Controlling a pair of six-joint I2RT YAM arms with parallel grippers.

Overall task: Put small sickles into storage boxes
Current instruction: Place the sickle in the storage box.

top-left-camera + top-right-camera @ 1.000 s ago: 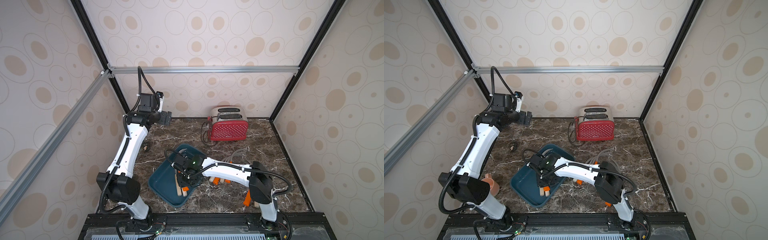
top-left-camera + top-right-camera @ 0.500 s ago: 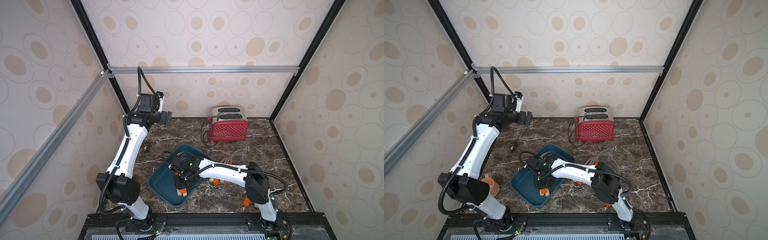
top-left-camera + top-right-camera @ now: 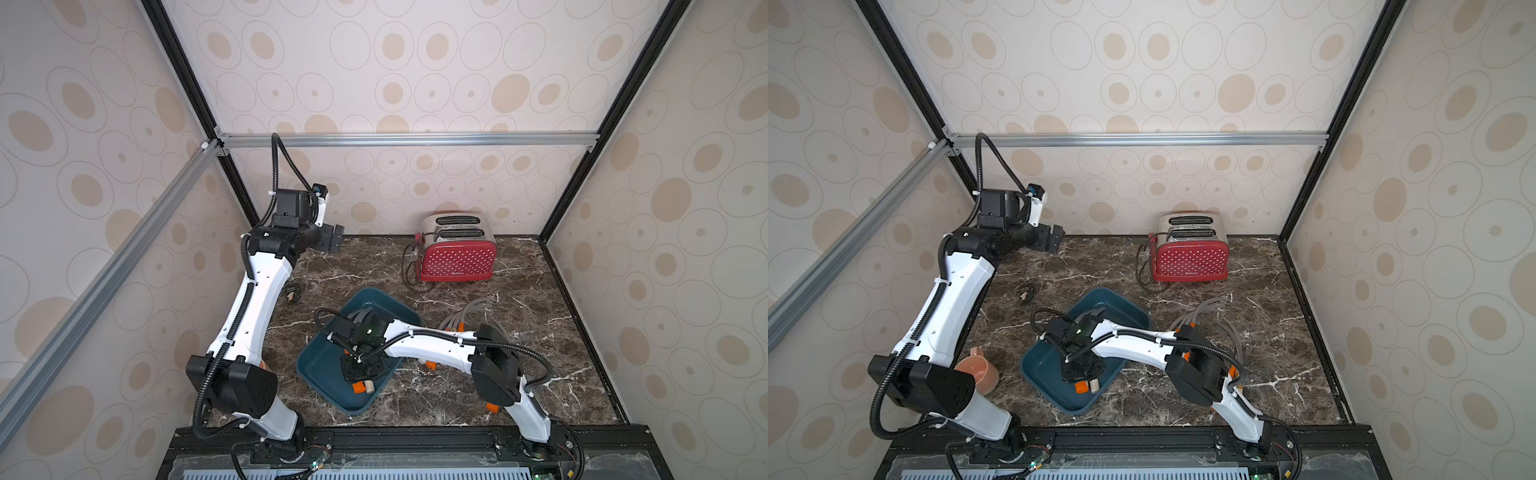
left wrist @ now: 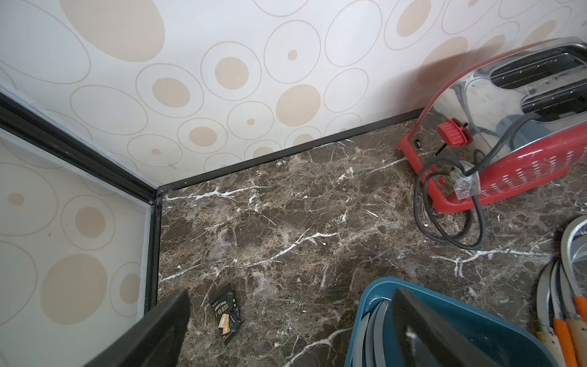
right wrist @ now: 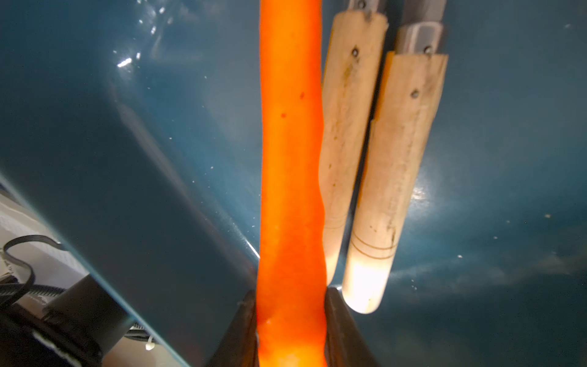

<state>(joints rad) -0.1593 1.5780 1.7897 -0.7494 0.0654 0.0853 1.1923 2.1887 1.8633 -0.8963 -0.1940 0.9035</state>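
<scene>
The storage box, a dark teal tray (image 3: 320, 370) (image 3: 1042, 370) (image 5: 127, 127), lies at the table's front middle. My right gripper (image 3: 360, 376) (image 3: 1081, 374) (image 5: 290, 317) is low inside it, shut on the orange handle of a small sickle (image 5: 290, 159) (image 3: 357, 388). Two wooden-handled sickles (image 5: 346, 127) (image 5: 400, 159) lie in the tray beside it. Several more sickles (image 3: 469, 316) (image 3: 1208, 316) lie on the table to the right of the tray. My left gripper (image 3: 332, 239) (image 3: 1054, 239) (image 4: 290, 295) hangs open and empty, high by the back left corner.
A red polka-dot toaster (image 3: 457, 257) (image 3: 1192, 259) (image 4: 508, 127) with a coiled cord stands at the back. A small black snack packet (image 3: 292, 293) (image 4: 227, 314) lies left of the tray. A pink cup (image 3: 982, 374) sits by the left arm's base.
My right gripper has moved toward the front end of the tray with the orange-handled sickle in it. The left arm has shifted a little, its gripper staying nearly in place.
</scene>
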